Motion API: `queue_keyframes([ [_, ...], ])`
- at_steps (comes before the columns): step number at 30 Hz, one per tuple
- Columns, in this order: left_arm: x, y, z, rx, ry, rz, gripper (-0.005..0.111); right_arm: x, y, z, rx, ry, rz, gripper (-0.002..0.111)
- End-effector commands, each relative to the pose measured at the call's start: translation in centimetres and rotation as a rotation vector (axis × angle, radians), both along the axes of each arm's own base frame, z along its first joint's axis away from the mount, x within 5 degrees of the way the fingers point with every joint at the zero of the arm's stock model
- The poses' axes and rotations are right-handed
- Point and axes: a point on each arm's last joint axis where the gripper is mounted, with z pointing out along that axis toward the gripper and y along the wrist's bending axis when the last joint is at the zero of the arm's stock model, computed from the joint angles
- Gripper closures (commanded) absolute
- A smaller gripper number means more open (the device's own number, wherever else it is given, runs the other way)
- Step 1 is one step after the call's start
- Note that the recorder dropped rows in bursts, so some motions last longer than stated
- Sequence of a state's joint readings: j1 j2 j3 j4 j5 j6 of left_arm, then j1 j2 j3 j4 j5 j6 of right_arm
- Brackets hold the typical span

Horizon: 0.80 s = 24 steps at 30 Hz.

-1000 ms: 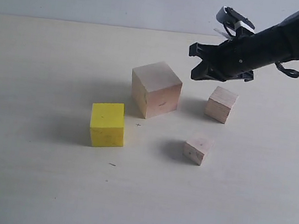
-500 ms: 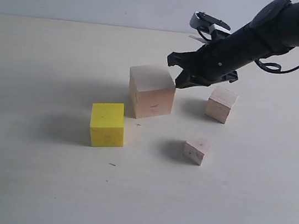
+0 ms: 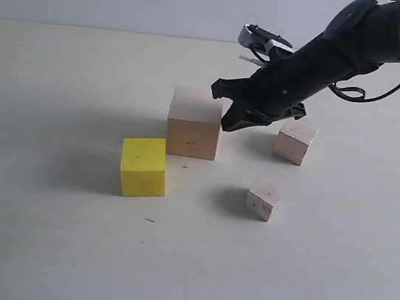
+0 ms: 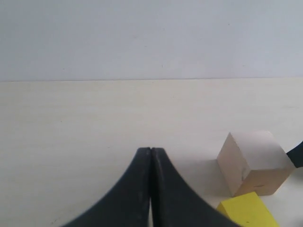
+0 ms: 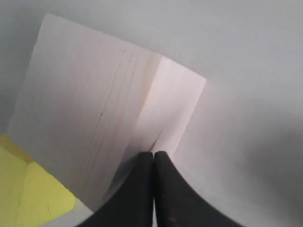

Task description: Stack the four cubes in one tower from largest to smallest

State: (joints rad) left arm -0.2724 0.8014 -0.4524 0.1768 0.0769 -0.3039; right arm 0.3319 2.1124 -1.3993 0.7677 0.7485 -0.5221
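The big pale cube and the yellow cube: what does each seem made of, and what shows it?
Big pale cube: likely bare, matt wood; grain lines show in the right wrist view. Yellow cube: opaque matt yellow coat, no grain visible; material underneath unclear.

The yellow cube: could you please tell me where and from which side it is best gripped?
Come straight down from above and pinch two opposite upright faces of the yellow cube, probably those on the left and right in the exterior view. It sits flat with its top clear, while the large wood cube crowds its rear right corner.
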Motion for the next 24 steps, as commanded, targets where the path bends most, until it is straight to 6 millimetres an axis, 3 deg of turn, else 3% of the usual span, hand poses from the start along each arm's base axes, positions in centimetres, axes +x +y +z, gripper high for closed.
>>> queue_keyframes([
  [1,0.0,-0.1,0.2,-0.017,-0.002,-0.002,0.107,-0.1,0.3,0.3,0.005,-0.002,0.009,0.108],
  [12,0.0,-0.1,0.1,-0.019,0.003,0.0,0.107,0.9,-0.1,0.3,-0.033,-0.101,-0.031,0.108],
  [24,0.0,-0.1,0.1,-0.019,0.003,0.0,0.107,3.3,0.5,3.3,-0.02,-0.245,-0.035,0.108],
])
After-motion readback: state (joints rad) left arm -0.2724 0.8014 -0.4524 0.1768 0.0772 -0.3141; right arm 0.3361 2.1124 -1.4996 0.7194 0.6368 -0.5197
